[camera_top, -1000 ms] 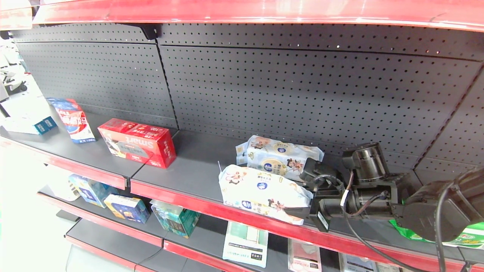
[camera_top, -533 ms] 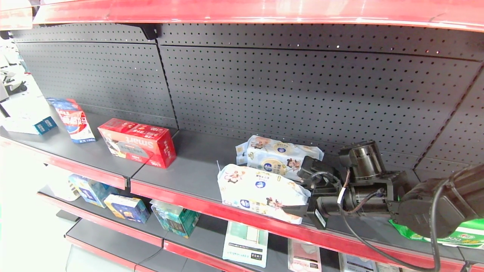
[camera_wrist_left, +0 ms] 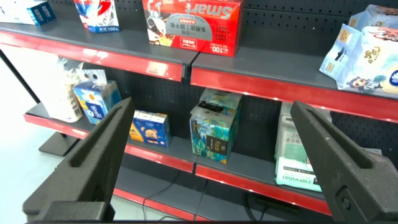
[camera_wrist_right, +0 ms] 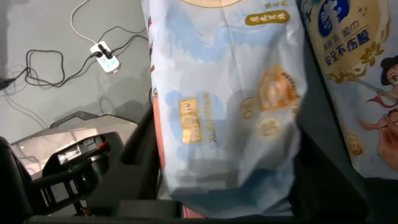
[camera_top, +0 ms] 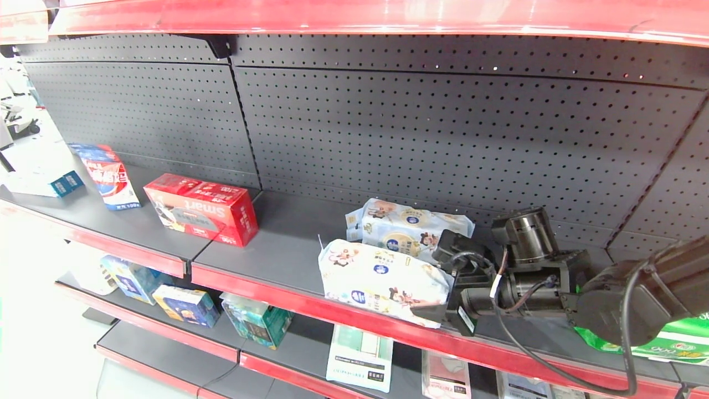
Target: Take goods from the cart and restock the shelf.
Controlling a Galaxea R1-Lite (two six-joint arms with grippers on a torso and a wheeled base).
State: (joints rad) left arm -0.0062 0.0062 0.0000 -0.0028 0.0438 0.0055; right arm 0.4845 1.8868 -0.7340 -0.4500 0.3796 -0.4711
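Lies flat as a soft pale-blue pack (camera_top: 382, 274) with cartoon print at the front edge of the shelf (camera_top: 277, 238), overhanging the red lip, right end clamped between the fingers of the right gripper (camera_top: 446, 280); sits just before a second like pack (camera_top: 407, 227) farther back

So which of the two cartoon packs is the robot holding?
The front pack, at the shelf's red edge: the right gripper grips its end. The back pack lies free behind it.

The shelf (camera_top: 288, 249) is matt dark metal with a glossy red lip (camera_top: 266, 293) and perforated back panel (camera_top: 388, 138); the near pack (camera_top: 382, 277) and far pack (camera_top: 410, 230) wear soft shiny plastic film, the red box (camera_top: 202, 208) glossy card.
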